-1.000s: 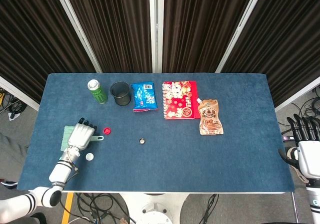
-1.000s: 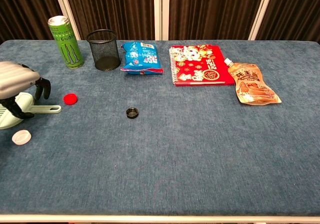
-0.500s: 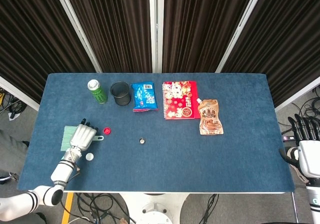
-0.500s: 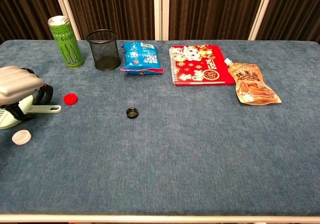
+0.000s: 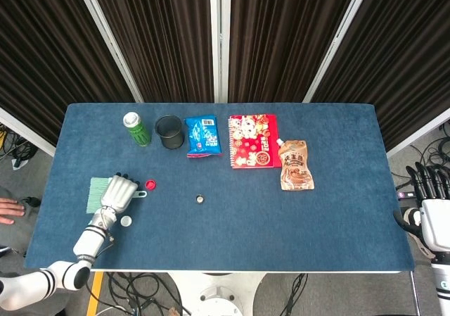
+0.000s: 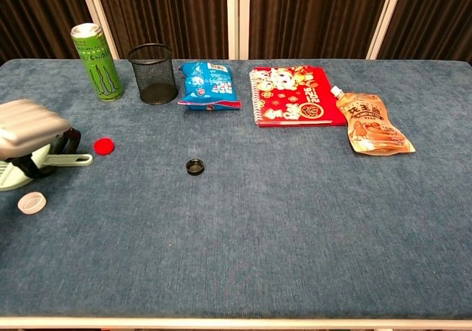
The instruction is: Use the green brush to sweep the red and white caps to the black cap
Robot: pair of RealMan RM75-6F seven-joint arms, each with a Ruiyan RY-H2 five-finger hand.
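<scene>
From the head view, my left hand (image 5: 117, 191) covers the green brush (image 5: 96, 193); the red cap (image 5: 150, 184) sits at its 3 o'clock, the white cap (image 5: 125, 222) at 6, the black cap (image 5: 200, 199) further right. My right hand (image 5: 430, 210) is off the surface, fingers apart, empty.

From the chest view, the fingers (image 6: 68, 136) curl around the brush handle; whether they have closed tight I cannot tell. I judge this the grasping step; next I must grip firmly and lift.

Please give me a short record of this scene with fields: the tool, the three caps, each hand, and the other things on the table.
tool: green brush, flat on table, under left hand
red cap: just beyond the brush handle tip
white cap: well in from table edge, in front of brush
black cap: alone, mid-table
right hand: off the table, holds nothing
back row: can, mesh cup, blue packet, red notebook, brown pouch
</scene>
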